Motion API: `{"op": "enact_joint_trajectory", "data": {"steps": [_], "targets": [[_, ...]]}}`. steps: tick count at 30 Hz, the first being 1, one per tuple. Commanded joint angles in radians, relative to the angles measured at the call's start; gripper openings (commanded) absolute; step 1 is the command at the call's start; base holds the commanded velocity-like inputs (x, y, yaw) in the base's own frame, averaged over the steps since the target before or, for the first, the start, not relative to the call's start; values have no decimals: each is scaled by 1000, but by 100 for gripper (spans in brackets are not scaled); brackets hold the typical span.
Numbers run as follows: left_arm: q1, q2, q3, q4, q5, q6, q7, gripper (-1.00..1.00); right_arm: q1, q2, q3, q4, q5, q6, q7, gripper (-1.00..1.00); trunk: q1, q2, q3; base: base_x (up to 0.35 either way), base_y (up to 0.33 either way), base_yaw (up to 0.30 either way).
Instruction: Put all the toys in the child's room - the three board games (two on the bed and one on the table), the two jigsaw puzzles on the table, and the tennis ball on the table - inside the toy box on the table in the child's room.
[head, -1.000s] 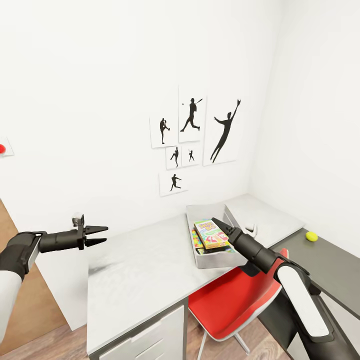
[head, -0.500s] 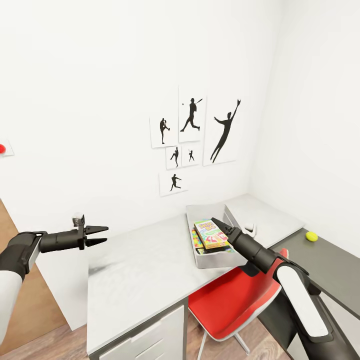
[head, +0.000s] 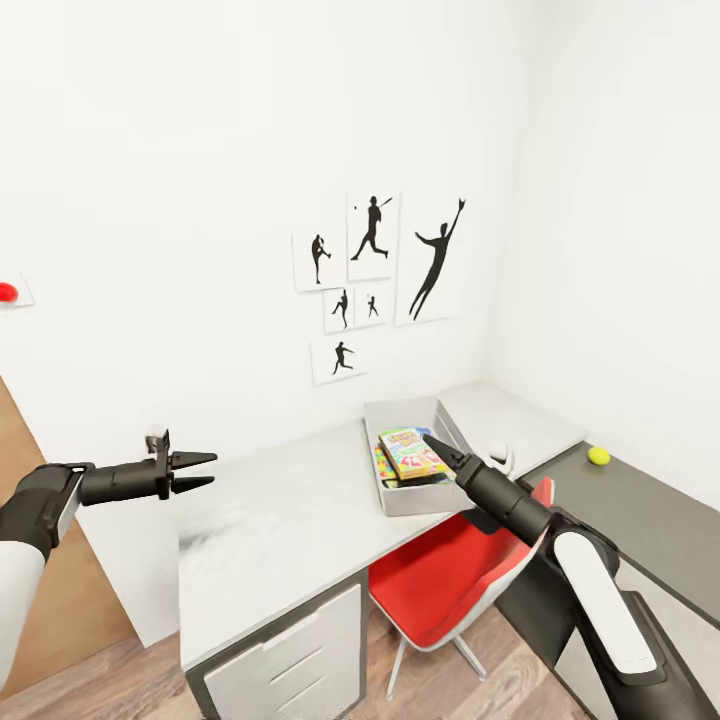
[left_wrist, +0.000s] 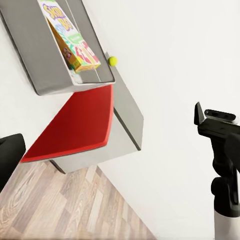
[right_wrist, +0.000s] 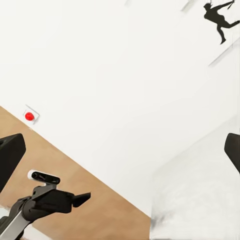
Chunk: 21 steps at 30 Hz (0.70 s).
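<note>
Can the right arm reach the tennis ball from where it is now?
Probably not yet. The tennis ball lies far back on the dark surface near the wall, well beyond the right gripper, which points toward the toy box. Nothing blocks the ball, but the arm would have to swing over.

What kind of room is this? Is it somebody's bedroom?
Probably a child's room or study corner. A long grey desk has a bin holding bright game boxes, a red chair is tucked under it, and black sports silhouette pictures hang on the white wall. No bed is in view.
</note>
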Motion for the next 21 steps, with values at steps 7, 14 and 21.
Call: {"op": "enact_joint_trajectory", "data": {"steps": [7, 14, 21], "targets": [[-1, 0, 4, -1, -11, 10, -8, 100, -1, -4, -1, 0, -4, 4, 3, 100, 0, -2, -8, -152, 0, -217], [-1, -2, 4, -1, -11, 11, -8, 100, -1, -4, -1, 2, -5, 4, 3, 100, 0, -2, -14, -49, 0, -241], [0, 4, 5, -3, -11, 11, -8, 100, -1, -5, -6, 15, -6, 5, 5, 100, 0, -2, -18, -4, 0, -256]]}}
